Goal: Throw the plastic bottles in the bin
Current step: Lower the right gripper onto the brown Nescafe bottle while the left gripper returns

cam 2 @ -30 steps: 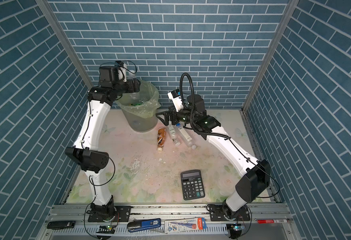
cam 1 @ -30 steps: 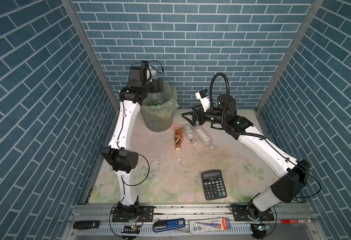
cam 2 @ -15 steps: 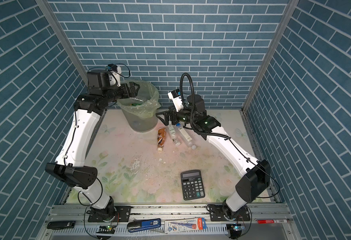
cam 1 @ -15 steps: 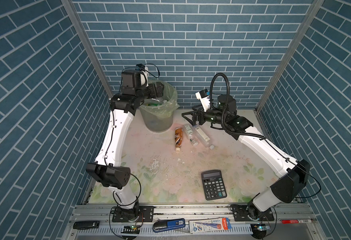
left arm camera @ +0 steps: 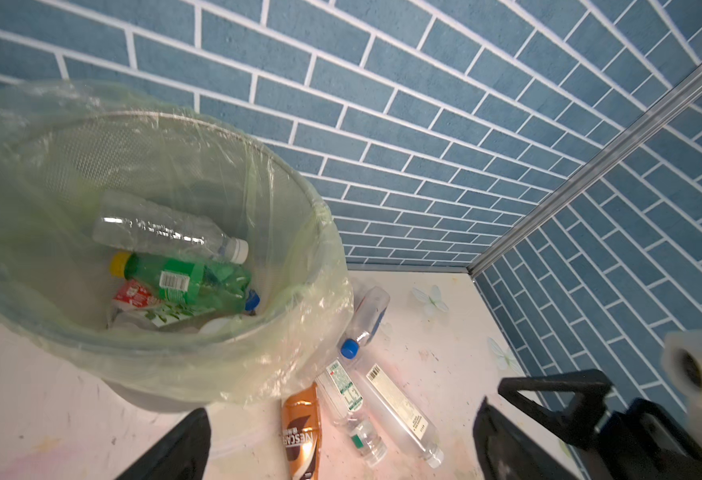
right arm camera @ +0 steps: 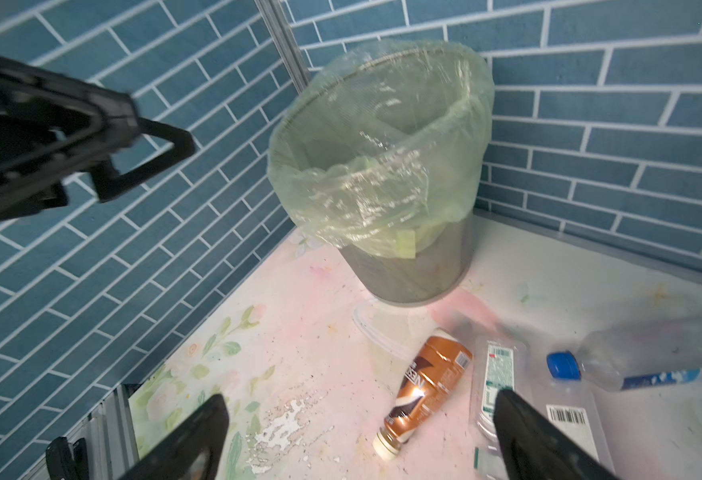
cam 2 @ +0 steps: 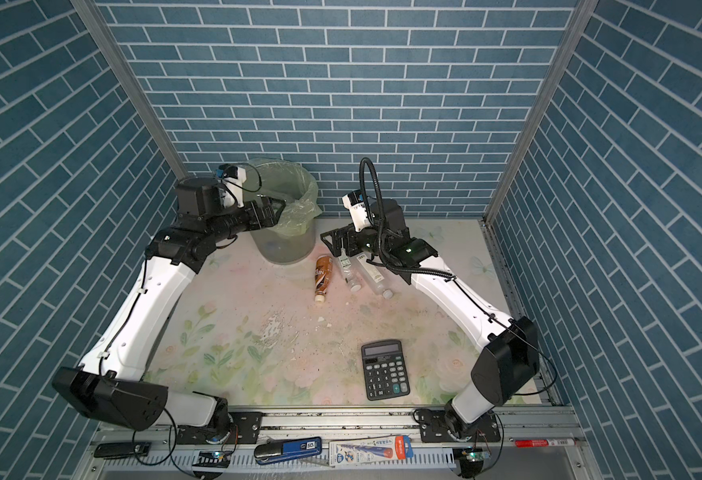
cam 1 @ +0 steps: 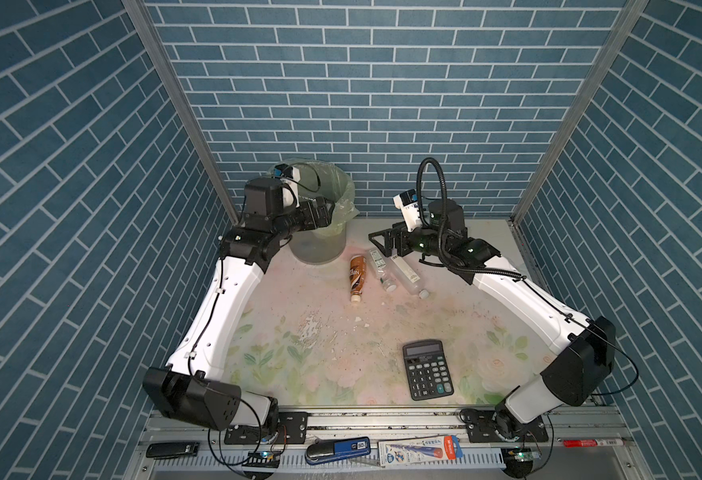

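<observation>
The left arm has swung back off the bin (cam 1: 320, 249), elbow lowered. A brown bottle (cam 1: 356, 274) and two clear bottles (cam 1: 406, 277) lie on the bench (cam 1: 299, 332) just beside the bin's base. The right pincer (cam 1: 376, 243) hovers released above them. The left pincer (cam 2: 277, 211), released, hangs at the bin's rim; more bottles (left arm camera: 183, 278) lie inside.

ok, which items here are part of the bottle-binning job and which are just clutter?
Job: bin; brown Nescafe bottle; clear bottle with green label; clear bottle with barcode label; blue-capped clear bottle; green bottle, already in the bin.
Lying about: black calculator; red marker on the front rail.
</observation>
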Controlling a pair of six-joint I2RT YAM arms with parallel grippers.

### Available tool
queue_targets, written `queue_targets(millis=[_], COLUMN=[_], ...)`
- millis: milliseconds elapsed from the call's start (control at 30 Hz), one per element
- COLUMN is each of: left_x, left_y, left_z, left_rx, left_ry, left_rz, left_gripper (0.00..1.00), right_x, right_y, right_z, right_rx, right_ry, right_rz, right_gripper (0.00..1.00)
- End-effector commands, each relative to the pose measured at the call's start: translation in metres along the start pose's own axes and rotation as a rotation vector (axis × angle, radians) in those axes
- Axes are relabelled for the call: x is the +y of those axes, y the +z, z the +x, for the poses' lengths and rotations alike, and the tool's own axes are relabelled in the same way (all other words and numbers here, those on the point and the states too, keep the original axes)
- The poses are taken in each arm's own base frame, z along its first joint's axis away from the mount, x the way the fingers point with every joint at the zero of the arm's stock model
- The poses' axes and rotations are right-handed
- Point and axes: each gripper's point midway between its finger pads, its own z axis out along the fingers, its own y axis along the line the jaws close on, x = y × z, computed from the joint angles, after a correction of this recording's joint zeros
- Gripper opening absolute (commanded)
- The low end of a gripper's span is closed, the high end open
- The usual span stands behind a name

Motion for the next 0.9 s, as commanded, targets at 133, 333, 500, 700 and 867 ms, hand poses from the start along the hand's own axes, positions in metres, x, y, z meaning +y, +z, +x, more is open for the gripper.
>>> queue_targets(millis=[133, 333, 500, 700, 867], left_x=[0.009, 0.029, 0.048, 0.058, 0.063], left_y=[0.0, 0.006, 0.009, 0.017, 0.024], left_z=[0.056, 0.12, 0.162, 0.185, 0.198], left_rx=[0.053, 0.143, 0.217, 0.256, 0.271], left_ry=[-0.164, -0.263, -0.315, -0.365, -0.402], left_rz=[0.035, 0.022, -0.03, -0.051, -0.051], left_gripper=[0.99, 0.99, 0.99, 0.99, 0.99], right_x=[-0.032, -0.024, -0.018, -0.014, -0.024], right_y=[0.037, 0.074, 0.1, 0.127, 0.138], right_z=[0.071, 0.134, 0.17, 0.205, 0.22], right_rx=[0.12, 0.236, 0.299, 0.37, 0.41], right_ry=[0.186, 0.228, 0.269, 0.28, 0.269], right_rz=[0.096, 0.094, 0.108, 0.153, 0.198], right_gripper=[0.93, 0.87, 0.82, 0.76, 0.72])
